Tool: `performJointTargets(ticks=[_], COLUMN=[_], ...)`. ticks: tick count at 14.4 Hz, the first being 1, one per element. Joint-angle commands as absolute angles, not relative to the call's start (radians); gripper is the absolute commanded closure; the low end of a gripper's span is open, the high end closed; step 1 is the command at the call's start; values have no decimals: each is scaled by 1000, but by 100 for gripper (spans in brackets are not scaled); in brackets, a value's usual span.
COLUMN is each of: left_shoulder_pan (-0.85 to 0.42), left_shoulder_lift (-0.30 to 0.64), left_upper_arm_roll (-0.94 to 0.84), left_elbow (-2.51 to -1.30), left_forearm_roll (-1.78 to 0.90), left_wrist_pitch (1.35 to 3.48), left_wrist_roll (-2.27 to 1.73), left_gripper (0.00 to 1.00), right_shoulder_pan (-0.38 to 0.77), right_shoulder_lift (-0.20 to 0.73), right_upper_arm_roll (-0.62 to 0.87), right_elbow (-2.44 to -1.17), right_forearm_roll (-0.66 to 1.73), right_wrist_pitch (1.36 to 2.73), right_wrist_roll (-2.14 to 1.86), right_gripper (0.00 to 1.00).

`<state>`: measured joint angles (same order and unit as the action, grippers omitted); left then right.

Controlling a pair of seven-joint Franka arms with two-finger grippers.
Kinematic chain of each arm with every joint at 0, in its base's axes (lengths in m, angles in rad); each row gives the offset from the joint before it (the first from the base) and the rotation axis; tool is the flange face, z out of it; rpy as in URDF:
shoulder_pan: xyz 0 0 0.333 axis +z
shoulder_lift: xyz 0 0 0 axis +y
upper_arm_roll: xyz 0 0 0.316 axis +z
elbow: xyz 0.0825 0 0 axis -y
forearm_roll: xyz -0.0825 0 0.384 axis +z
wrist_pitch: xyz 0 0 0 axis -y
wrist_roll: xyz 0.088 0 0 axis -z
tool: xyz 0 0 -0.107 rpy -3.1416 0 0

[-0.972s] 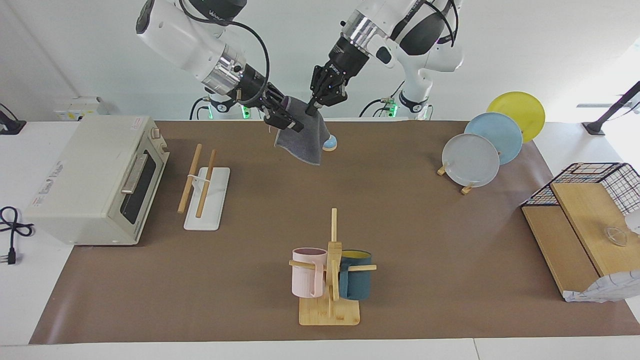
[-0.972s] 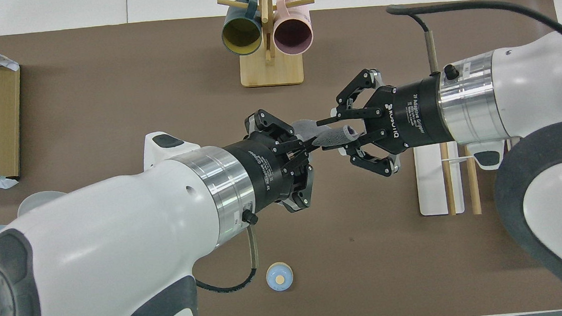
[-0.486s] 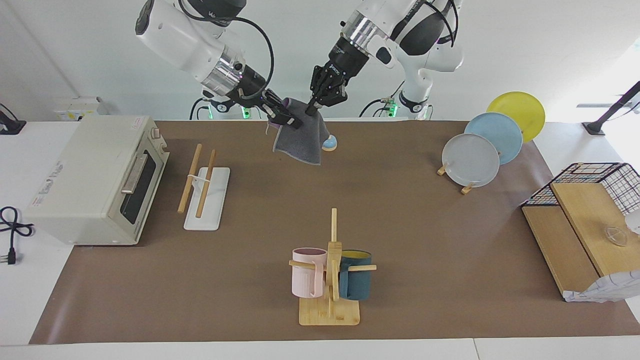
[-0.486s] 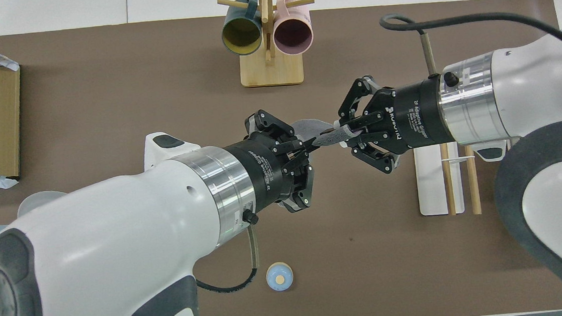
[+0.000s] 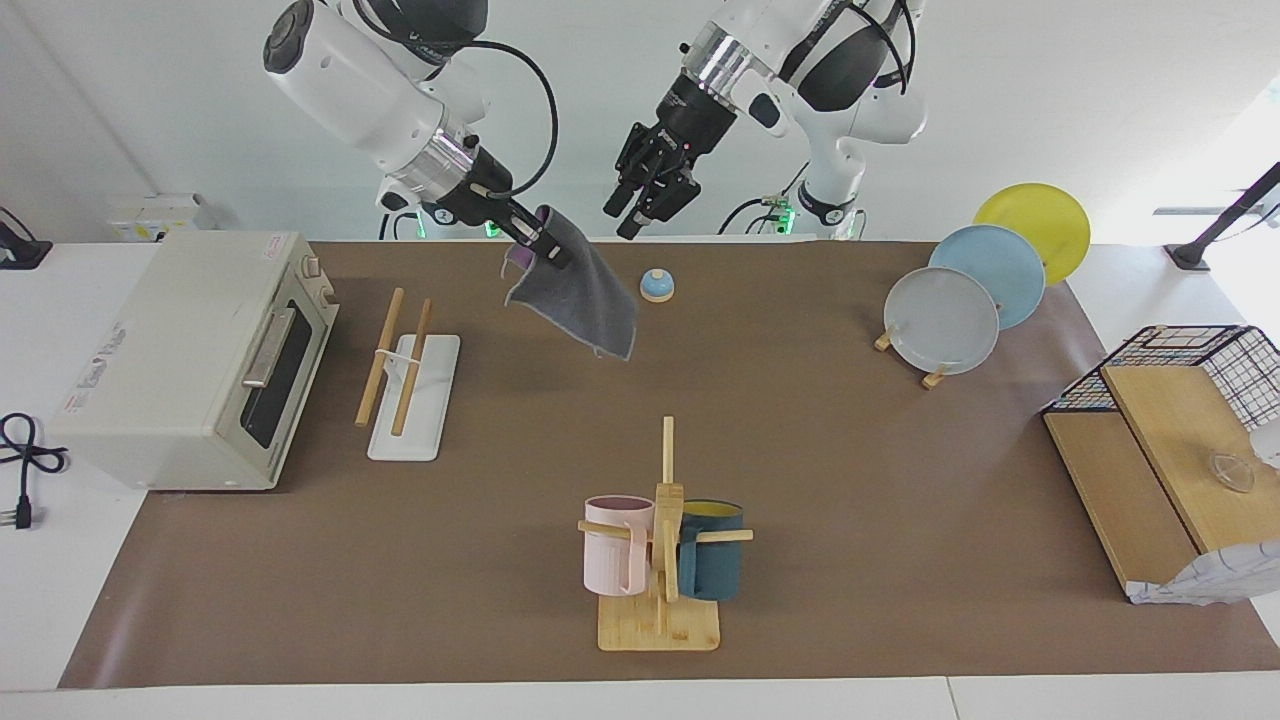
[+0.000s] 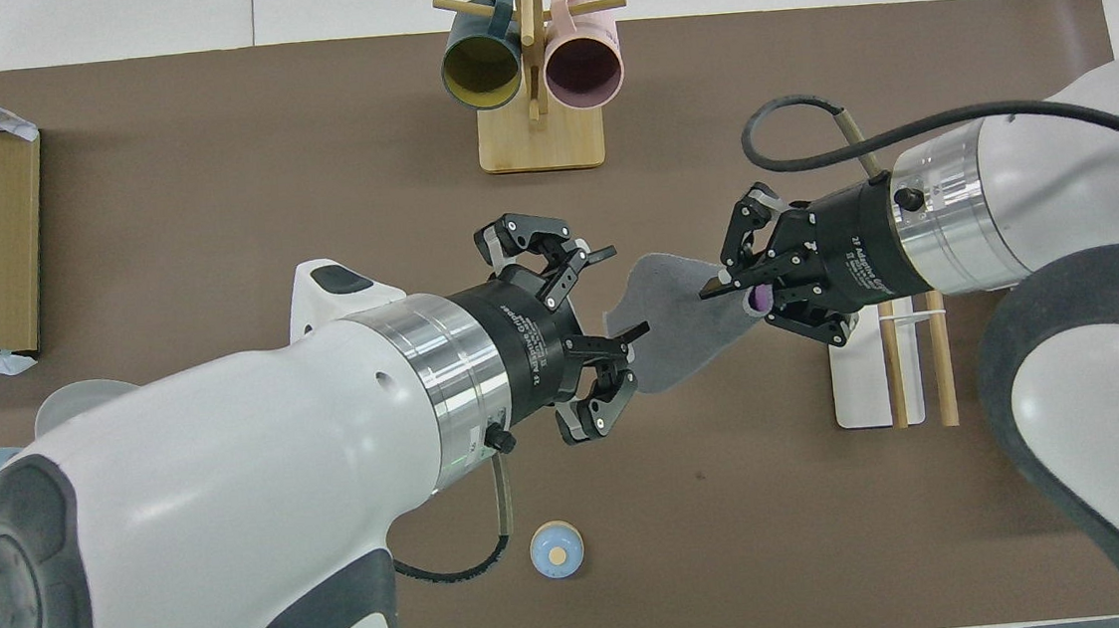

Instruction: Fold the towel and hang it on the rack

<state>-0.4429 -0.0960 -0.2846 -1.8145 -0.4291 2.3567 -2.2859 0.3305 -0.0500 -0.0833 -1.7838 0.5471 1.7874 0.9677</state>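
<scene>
The towel [image 5: 585, 310] hangs in the air, dark grey face outward with a bit of purple at the top; it also shows in the overhead view [image 6: 671, 335]. My right gripper [image 5: 545, 252] is shut on its top edge and holds it over the table between the rack and the small blue bell; it also shows in the overhead view [image 6: 729, 289]. My left gripper [image 5: 620, 220] is open and empty, raised beside the towel and apart from it [image 6: 625, 289]. The rack [image 5: 425, 420], two wood rods on a white base, stands beside the toaster oven; my right arm partly covers it in the overhead view [image 6: 861, 400].
A toaster oven [image 5: 190, 360] stands at the right arm's end. A small blue bell [image 5: 657, 285] sits near the robots. A mug tree [image 5: 662, 540] with pink and teal mugs stands farther out. A plate stand [image 5: 945, 320] and wire basket [image 5: 1200, 370] are toward the left arm's end.
My left gripper has let go of the towel and opened. My right gripper has carried the towel toward the rack, and the towel now hangs from it alone.
</scene>
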Motion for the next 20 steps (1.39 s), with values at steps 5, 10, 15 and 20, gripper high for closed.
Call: performJointTargets(ticks=[5, 10, 15, 20], left_shoulder_pan=[-258, 12, 147, 138], left_shoulder_lift=[-170, -172, -157, -80], left_upper_arm_roll=[-267, -265, -265, -265], left_elbow=[-1908, -1902, -1852, -1657], left_forearm_roll=[-439, -437, -290, -43], left_wrist_pitch=[2160, 2007, 1893, 1660], left_wrist_roll=[-1735, -1127, -601, -257], left_gripper=[0, 0, 0, 0], right_shoulder_pan=[167, 117, 22, -11], right_shoulder_lift=[-172, -209, -209, -210], right_upper_arm_roll=[-77, -77, -77, -77], right_elbow=[-2017, -2094, -2125, -2128], right_forearm_roll=[364, 275, 250, 204], right_wrist_pitch=[1796, 1799, 1801, 1802], right_wrist_roll=[445, 345, 200, 118], right_gripper=[100, 100, 100, 100])
